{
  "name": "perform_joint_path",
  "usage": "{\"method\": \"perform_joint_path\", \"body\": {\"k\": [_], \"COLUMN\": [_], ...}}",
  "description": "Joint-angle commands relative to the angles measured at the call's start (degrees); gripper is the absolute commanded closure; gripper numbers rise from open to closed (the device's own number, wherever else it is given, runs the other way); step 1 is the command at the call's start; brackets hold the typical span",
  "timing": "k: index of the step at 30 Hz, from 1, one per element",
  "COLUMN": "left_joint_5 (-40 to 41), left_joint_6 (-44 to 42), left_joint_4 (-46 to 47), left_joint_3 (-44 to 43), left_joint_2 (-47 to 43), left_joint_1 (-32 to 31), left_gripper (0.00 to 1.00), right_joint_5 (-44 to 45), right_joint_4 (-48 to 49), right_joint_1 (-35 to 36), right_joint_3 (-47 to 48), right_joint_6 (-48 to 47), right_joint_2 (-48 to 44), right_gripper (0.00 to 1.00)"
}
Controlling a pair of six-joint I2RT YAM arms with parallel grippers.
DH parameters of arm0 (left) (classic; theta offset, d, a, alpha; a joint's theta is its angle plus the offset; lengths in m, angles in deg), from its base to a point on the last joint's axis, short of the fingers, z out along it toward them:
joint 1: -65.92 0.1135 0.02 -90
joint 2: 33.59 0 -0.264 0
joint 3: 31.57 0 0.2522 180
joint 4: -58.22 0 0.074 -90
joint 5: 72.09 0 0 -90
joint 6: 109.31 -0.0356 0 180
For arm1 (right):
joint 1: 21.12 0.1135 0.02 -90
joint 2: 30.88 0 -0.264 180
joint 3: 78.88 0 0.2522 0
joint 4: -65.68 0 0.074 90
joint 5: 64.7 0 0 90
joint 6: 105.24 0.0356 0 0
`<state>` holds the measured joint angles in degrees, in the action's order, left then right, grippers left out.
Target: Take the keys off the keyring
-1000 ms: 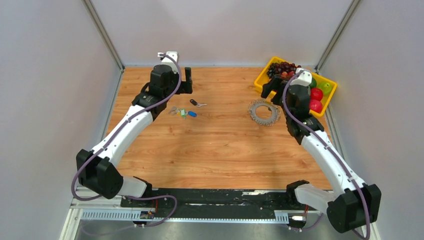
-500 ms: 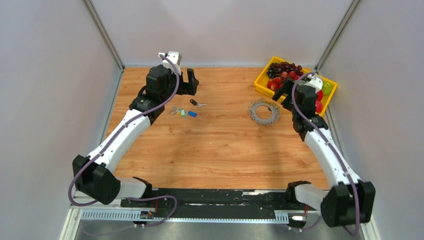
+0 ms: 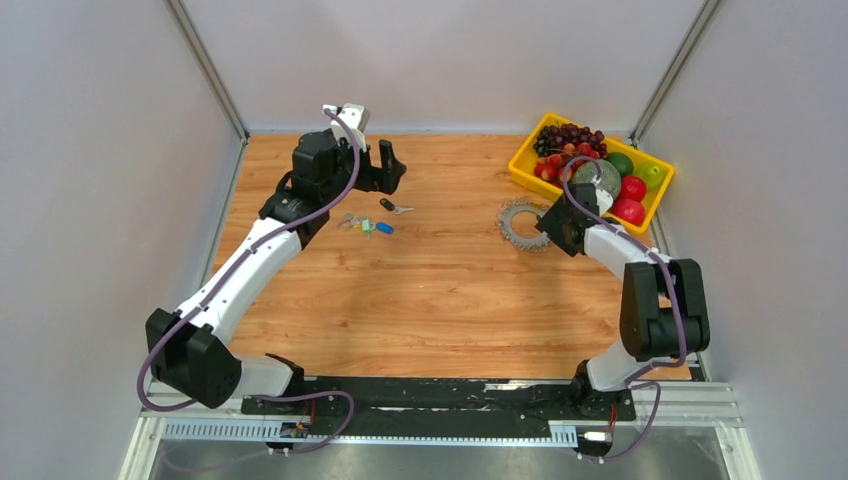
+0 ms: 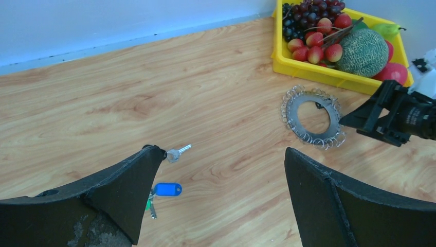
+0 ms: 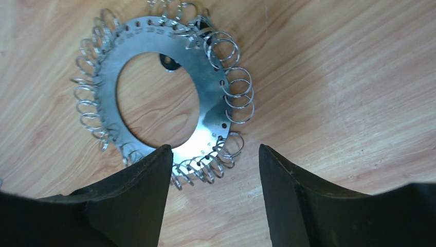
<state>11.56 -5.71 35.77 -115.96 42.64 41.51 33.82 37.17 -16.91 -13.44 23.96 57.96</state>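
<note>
The keyring (image 5: 211, 103), a flat grey plate with a wide hole and a fringe of small wire loops, lies flat on the wooden surface (image 3: 430, 300), just in front of the yellow tray (image 4: 319, 74) of fruit. The keys (image 3: 368, 225) lie well to the left of the keyring, apart from it: one loose key (image 4: 175, 153) with a dark head, and nearer the robot a small bunch with a blue tag (image 4: 167, 189). So most of the work looks done. A small dark piece (image 5: 168, 62) sits at the far inner edge of the keyring's hole, and I cannot tell whether it is a last key or part of the plate. The right gripper (image 5: 215, 149) hangs low over the keyring's near rim, its jaws apart and clamping nothing. The left gripper (image 4: 221, 150) hovers far left of the keyring, above the keys, its jaws spread wide and empty. Tiny stamped marks run beside the plate's holes, too small to read. The tag shows no writing, and no brand is visible.
</note>
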Motion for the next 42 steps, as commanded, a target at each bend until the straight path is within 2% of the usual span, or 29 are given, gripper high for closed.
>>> {"method": "perform_joint_path", "body": {"k": [1, 4, 5, 6, 8, 9, 12, 16, 19, 25, 28, 30, 35, 38, 39, 40, 41, 42], "left_joint_5": [-3.3, -4.9, -5.0, -5.1, -5.2, -5.2, -5.2, -5.3, -5.1, -6.5, -5.6, -6.7, -15.2, -14.5, -13.6, -12.6, -9.4, -7.6], "left_joint_6": [0.6, 1.2, 1.2, 1.1, 0.6, 0.0, -1.1, -3.3, -5.9, -10.2, -11.8, -11.6, -8.9, -8.9, -10.2, -11.0, -12.4, -12.6], "left_joint_4": [2.6, 2.6, 2.5, 2.5, 2.5, 2.5, 2.2, 1.3, -0.1, -3.5, -2.7, -0.2, 14.8, 17.9, 17.8, 17.6, 16.7, 14.5], "left_joint_3": [-0.1, -0.4, -0.5, -0.5, -0.4, -0.4, -0.5, -1.1, -2.3, -4.3, -3.6, -1.4, 7.6, 11.0, 11.3, 11.8, 11.8, 11.2], "left_joint_2": [1.1, 2.1, 2.3, 2.5, 2.8, 2.9, 3.8, 5.8, 8.1, 13.1, 14.8, 14.6, 8.1, 5.1, 5.0, 5.1, 5.5, 6.9], "left_joint_1": [-0.4, -0.6, -0.7, -0.9, -1.1, -1.5, -2.4, -4.6, -7.4, -13.7, -17.8, -19.1, -19.4, -19.9, -20.6, -21.2, -22.4, -23.1], "left_gripper": [0.00, 0.00, 0.00, 0.00, 0.00, 0.00, 0.00, 0.00, 0.00, 0.00, 0.00, 0.00, 0.00, 0.00, 0.00, 0.00, 0.00, 0.00], "right_joint_5": [1.6, 1.0, 0.1, -1.0, -4.0, -5.7, -7.5, -6.7, -9.6, -9.6, -12.8, -14.4, -18.4, -17.8, -16.7, -15.7, -14.8, -13.6], "right_joint_4": [0.4, 0.8, 1.0, 1.4, 2.2, 2.5, 3.9, 5.1, 5.2, 3.8, 3.8, 3.7, 3.2, 2.0, 1.3, 0.6, 0.2, -0.2], "right_joint_1": [0.0, 0.0, 0.0, 0.0, 0.0, 0.3, 3.4, 9.9, 13.4, 12.8, 12.8, 12.8, 12.8, 12.8, 12.8, 12.8, 12.8, 12.8], "right_joint_3": [1.8, 1.9, 2.3, 2.4, 2.4, 1.9, -2.0, -9.1, -12.6, -16.3, -17.0, -17.0, -15.2, -14.2, -14.2, -14.2, -14.5, -14.7], "right_joint_6": [5.8, 7.0, 7.1, 6.9, 6.9, 7.2, 8.6, 10.8, 11.9, 10.7, 10.6, 10.2, 7.7, 6.6, 6.4, 6.2, 5.8, 5.6], "right_joint_2": [3.3, 5.8, 6.9, 8.1, 9.5, 9.9, 7.0, -4.8, -13.2, -29.0, -33.3, -35.0, -36.2, -37.0, -37.3, -37.7, -38.0, -38.3], "right_gripper": [0.36, 0.40, 0.46, 0.59, 0.94, 1.00, 1.00, 1.00, 1.00, 1.00, 1.00, 1.00, 1.00, 1.00, 0.98, 0.85, 0.66, 0.51]}}
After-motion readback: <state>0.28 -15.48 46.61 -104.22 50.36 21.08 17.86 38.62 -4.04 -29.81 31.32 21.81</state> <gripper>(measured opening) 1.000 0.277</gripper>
